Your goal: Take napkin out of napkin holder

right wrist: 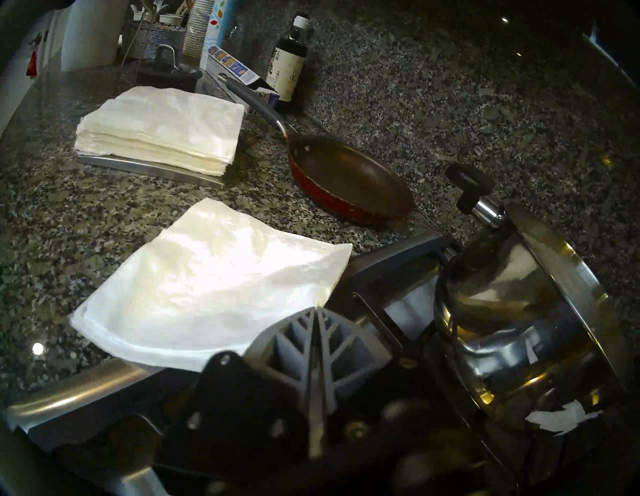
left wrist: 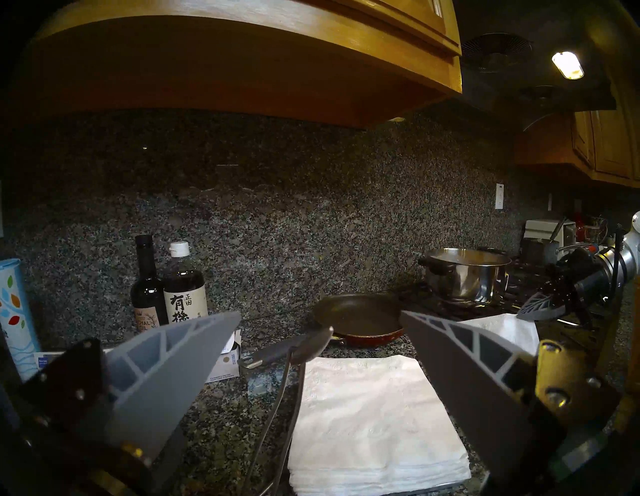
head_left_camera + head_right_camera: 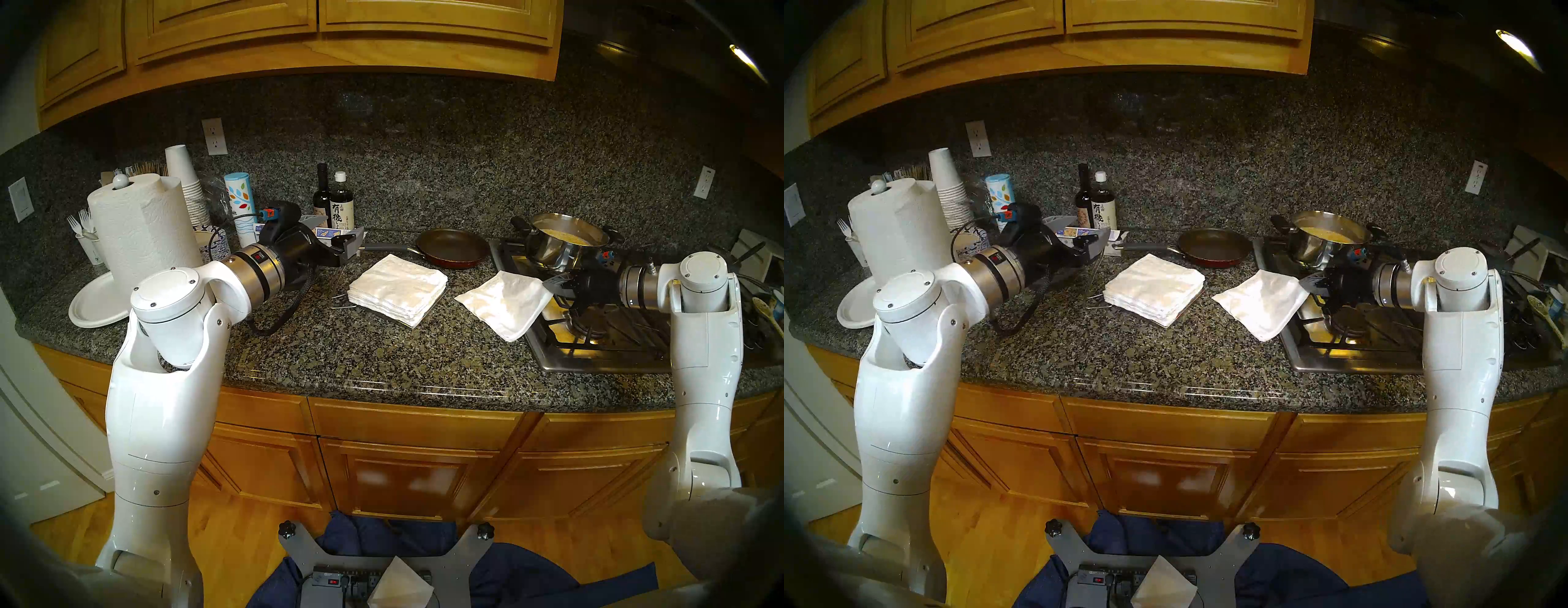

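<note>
The job looks nearly done. A single napkin (image 3: 505, 302) is already clear of the pile of napkins (image 3: 396, 288) and lies w/ most of its area on the granite counter (image 3: 382, 361), its far corner lifted over the edge of the stove (image 3: 594, 339). Seen from the head, it sits at approx. 3 o'clock from the pile, apart from it.

The right gripper (image 1: 318, 313) has its fingers pressed together on that lifted corner; in the right wrist view the two ribbed pads meet w/ the paper's edge running in between. The left gripper (image 2: 320, 325) is spread wide and holds nothing. It hovers at the pile's 9 o'clock side, w/ the napkin holder (image 2: 277, 408) below it: the wire arm is swung up off the pile, its flattened tip near the frying pan (image 3: 453, 249) handle. The holder's flat base shows under the pile in the right wrist view.

What's left, judging by this: let go of the napkin or set it fully on the counter, maybe lower the arm again.

Writing: the dark bottle (image 2: 148, 287) reads "ROYAL OIL" in part. The soy-sauce bottle (image 2: 185, 287) carries Japanese characters, "有機" legible. A small box (image 2: 225, 360) has fine print, approx. "Packaged in the USA". Other labels are too blurred.
</note>
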